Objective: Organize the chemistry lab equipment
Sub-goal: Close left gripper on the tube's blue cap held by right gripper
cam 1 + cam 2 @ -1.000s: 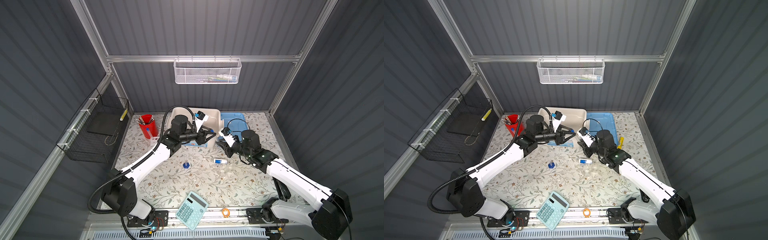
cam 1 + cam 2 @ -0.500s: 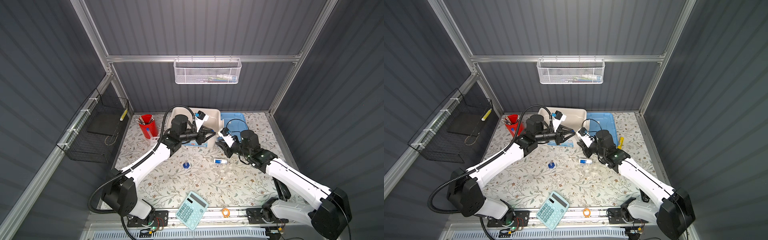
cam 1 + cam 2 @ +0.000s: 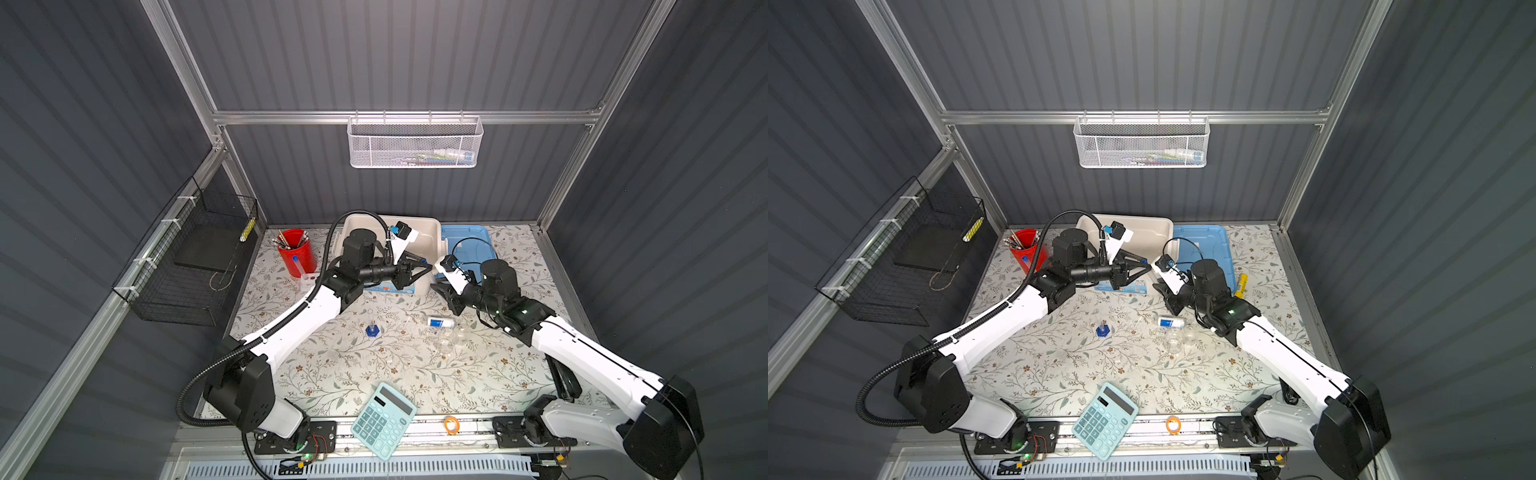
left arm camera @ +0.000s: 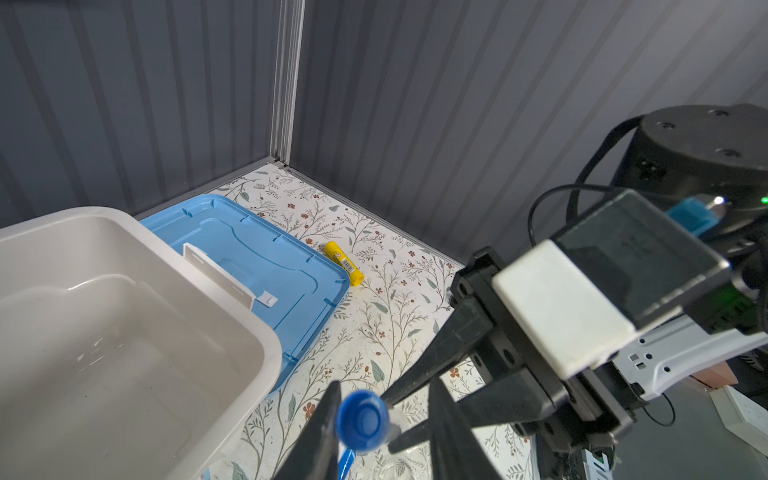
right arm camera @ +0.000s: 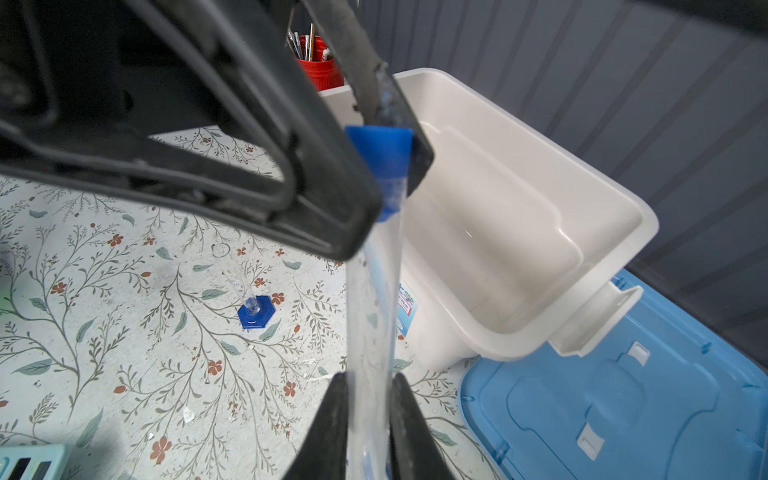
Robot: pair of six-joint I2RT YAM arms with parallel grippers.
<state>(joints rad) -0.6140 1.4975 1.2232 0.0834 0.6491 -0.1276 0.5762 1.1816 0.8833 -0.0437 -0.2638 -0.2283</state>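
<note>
A clear test tube [image 5: 374, 291] with a blue cap [image 4: 360, 419] hangs in the air beside the white bin [image 3: 432, 232]. My right gripper [image 5: 365, 386] is shut on its clear body. My left gripper [image 4: 384, 388] stands open around the cap: the cap rests against one finger, with a gap to the other. In both top views the two grippers meet tip to tip, left [image 3: 429, 266] and right [image 3: 435, 287]. On the table stand a slim cylinder on a blue hexagonal foot [image 3: 372, 329], a blue-white labelled beaker [image 3: 438, 322] on its side, and clear flasks [image 3: 451, 338].
A blue lid [image 3: 465, 237] lies right of the bin, with a yellow stick [image 3: 1241, 284] beside it. At the back left is a red cup of pens [image 3: 297, 253] with another blue-capped tube [image 3: 296, 259] by it. A teal calculator [image 3: 383, 419] and an orange ring [image 3: 451, 424] lie at the front edge.
My left gripper's jaws have narrowed around the blue cap. The right gripper has shifted slightly toward the left gripper, still holding the tube.
</note>
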